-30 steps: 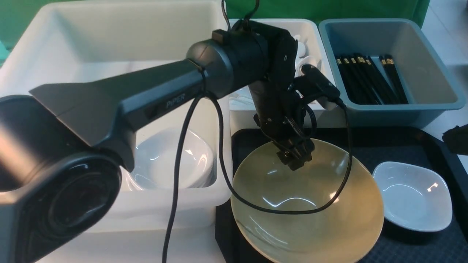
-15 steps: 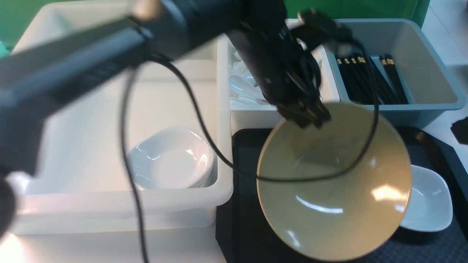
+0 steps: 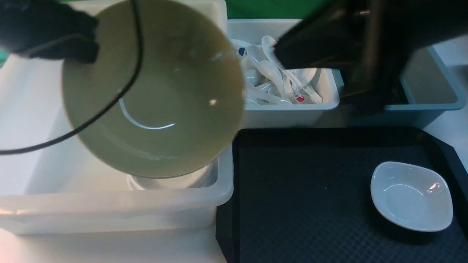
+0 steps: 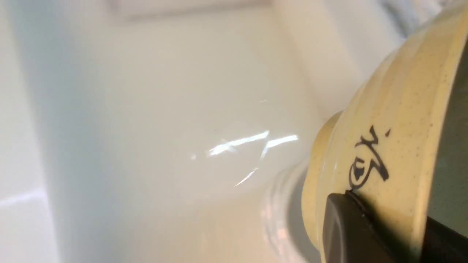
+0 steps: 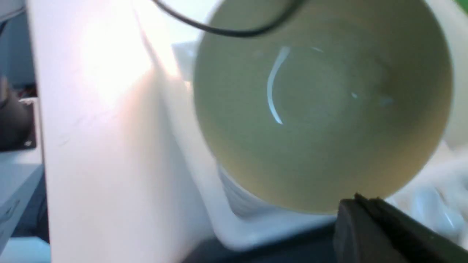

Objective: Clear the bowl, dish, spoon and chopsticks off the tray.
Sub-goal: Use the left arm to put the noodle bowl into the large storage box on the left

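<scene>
Now lifted off the tray point(image 3: 292, 204) and hung over the large white tub point(image 3: 109, 204) to its left, with the bowl point(image 3: 153, 87) tipped mouth-first toward the front camera. Glossy mustard-yellow inside, wide and flaring, with one curved glint low in the well. Speckled cream-yellow outside, with a black brush character point(image 4: 367, 160) between foot ring and rim. Pinched at the rim by the left gripper point(image 3: 86, 51), one dark finger point(image 4: 347, 226) pressed flat on the outer wall. Closed too at the right gripper point(image 5: 362, 208), with nothing visible between its fingers. Hides most of a stack of white dishes point(image 3: 172, 180) in the tub. Half a second earlier, hung over the tray's far end, overlapping the dish point(image 3: 411, 195); a second earlier, sat on the tray. Leaves the dish in full view on the tray's near right part. Swung in as a dark blur across the grey-blue tub point(image 3: 438, 91), the right arm point(image 3: 365, 47), earlier only an edge at the right.
</scene>
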Tool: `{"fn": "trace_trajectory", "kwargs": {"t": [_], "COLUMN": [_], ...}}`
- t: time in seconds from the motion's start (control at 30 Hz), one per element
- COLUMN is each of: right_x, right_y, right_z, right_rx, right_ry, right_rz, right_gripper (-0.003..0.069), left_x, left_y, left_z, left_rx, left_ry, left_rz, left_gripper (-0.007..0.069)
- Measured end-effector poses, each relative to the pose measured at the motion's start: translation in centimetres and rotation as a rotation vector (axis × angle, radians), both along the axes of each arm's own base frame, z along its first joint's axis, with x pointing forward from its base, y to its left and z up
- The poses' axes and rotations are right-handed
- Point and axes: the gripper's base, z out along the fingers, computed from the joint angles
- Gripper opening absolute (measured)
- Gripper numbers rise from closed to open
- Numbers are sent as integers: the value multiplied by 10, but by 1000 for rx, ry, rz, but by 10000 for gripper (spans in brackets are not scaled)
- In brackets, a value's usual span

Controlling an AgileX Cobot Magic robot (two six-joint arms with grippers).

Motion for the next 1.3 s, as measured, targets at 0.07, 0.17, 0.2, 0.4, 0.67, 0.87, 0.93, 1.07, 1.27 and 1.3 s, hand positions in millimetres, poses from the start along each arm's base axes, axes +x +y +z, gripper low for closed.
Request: {"fn": "trace_trajectory", "kwargs": {"t": [0.07,0.17,0.2,0.4,0.67,0.87,0.93,1.07,1.27,1.3], "right_x": [3,9,12,17,16,15,16,17,33,36], "right_y": [33,59,63,69,67,63,63,61,45,40], "right_z": [-3,-7,-10,-4,-4,-7,-7,-7,-4,-2], "right_rx": [-61,-135,-154,-166,-190,-234,-241,-244,-256,-248], "right_ry": [-20,-24,-18,-44,-30,-19,-21,-20,-37,-35], "right_rz": [49,65,67,56,57,51,48,44,-37,-65], "right_gripper": [34,34,34,34,34,34,34,34,34,36], "left_x": [-11,-21,-24,-12,36,54,54,54,47,41], "left_y": [25,51,59,95,121,129,129,127,126,126], "left_z": [-13,-20,-22,-51,-113,-145,-148,-144,-89,-73], "left_rx": [-65,-145,-176,-265,-297,-274,-250,-224,-88,-50], "left_ry": [-3,-49,-72,-116,-43,-2,2,6,-32,-41], "left_rz": [129,267,312,484,503,444,410,351,248,254], "left_gripper": [4,4,4,4,6,57,108,242,493,509]}}
